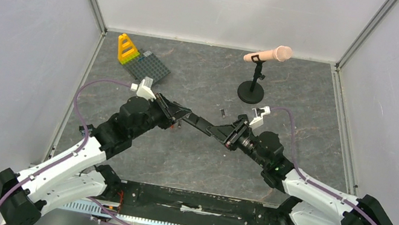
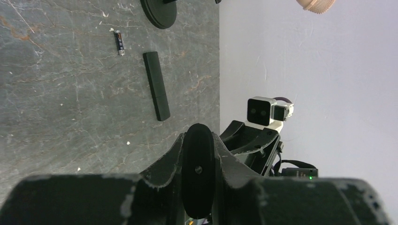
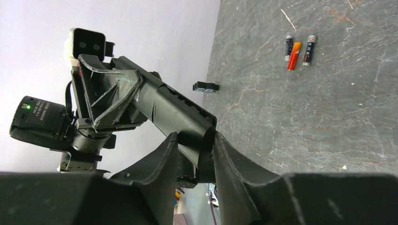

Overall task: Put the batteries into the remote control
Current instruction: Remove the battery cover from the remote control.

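Black remote control (image 1: 200,124) clamped between left hand (image 1: 179,119) and right hand (image 1: 224,134)

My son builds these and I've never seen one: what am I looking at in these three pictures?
These are two robot arms bolted to a table. The wide picture looks down from above. The other two come from a camera on each wrist. The left gripper and right gripper each pinch one end of a black remote control, holding it between them. On the table lie three small batteries, another battery near a slim black bar, a microphone on its stand, and a toy brick plate.
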